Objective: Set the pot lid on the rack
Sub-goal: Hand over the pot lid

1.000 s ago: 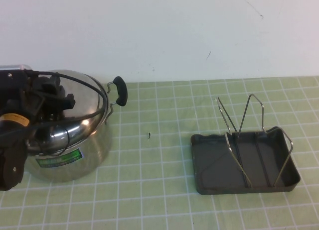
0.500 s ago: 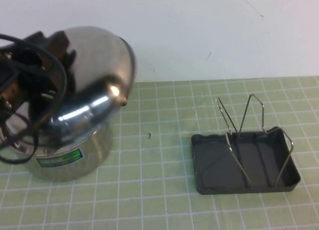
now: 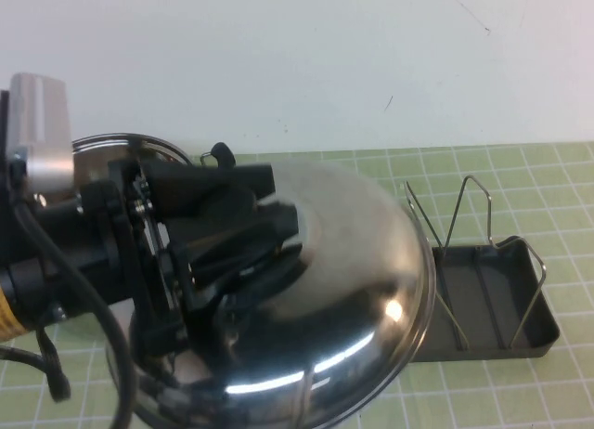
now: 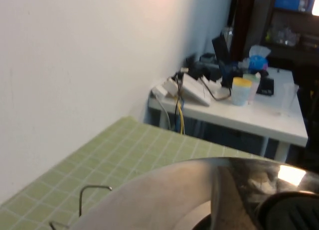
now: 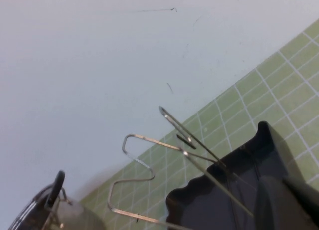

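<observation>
The pot lid (image 3: 353,262), shiny and domed, hangs tilted in the air near the camera, between the pot and the rack. My left gripper (image 3: 262,236) is shut on its centre; the knob is mostly hidden behind the fingers. In the left wrist view the lid's dome (image 4: 169,195) and the black knob (image 4: 295,215) fill the lower edge. The rack (image 3: 501,304), a dark grey tray with upright wire loops (image 3: 469,206), stands at the right, its left part covered by the lid. It also shows in the right wrist view (image 5: 214,205). My right gripper is outside the high view.
The open steel pot (image 3: 121,146) stands behind the left arm at the far left, one black side handle (image 3: 220,153) showing. The white wall runs along the back of the green gridded mat (image 3: 520,169). The left wrist view shows a cluttered white table (image 4: 234,110) beyond the mat.
My left gripper has lifted the lid off the pot and carried it up and to the right, toward the rack. The lid now overlaps the rack's left side in the high view.
</observation>
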You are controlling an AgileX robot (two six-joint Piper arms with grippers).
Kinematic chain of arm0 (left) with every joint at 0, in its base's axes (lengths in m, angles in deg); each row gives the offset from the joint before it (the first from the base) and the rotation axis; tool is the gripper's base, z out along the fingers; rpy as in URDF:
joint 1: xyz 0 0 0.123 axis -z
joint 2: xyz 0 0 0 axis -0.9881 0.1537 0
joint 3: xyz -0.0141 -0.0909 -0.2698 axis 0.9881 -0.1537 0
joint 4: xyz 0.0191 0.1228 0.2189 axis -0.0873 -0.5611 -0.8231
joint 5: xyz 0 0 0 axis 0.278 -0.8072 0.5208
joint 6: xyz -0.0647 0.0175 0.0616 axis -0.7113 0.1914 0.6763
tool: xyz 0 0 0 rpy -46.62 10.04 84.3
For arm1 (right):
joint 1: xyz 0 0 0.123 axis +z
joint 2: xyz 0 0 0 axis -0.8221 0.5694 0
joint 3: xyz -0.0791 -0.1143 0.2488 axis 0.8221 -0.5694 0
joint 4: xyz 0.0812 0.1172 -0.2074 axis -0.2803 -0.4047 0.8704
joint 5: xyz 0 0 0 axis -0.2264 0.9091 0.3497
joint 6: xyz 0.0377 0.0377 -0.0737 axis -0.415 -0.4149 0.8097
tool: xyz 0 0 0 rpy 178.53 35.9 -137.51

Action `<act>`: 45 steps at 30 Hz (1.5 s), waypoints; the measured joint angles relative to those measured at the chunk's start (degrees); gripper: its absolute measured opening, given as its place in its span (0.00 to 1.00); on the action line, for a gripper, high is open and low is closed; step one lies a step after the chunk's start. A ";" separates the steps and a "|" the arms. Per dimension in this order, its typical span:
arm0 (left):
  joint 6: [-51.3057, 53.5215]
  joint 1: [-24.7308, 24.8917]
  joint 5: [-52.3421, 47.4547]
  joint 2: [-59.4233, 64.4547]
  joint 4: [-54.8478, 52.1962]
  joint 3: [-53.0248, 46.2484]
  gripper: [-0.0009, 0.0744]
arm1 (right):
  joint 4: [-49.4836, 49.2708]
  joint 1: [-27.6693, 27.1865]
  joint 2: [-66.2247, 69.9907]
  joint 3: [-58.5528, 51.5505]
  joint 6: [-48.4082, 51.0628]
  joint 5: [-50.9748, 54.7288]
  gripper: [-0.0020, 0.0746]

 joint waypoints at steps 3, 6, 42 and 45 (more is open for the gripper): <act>4.05 2.45 -1.95 0.14 6.04 0.00 0.42 | -2.83 2.17 1.22 3.42 4.19 2.13 0.02; 8.61 6.00 -3.47 1.09 10.56 0.00 0.42 | -11.24 5.85 6.87 8.95 13.64 3.45 0.03; 22.28 16.57 -1.78 17.22 34.87 0.00 0.42 | -76.18 21.32 62.97 40.42 87.36 20.93 0.66; 22.28 17.05 -2.39 17.31 35.62 0.00 0.42 | -76.82 21.32 65.32 42.49 89.29 23.55 0.57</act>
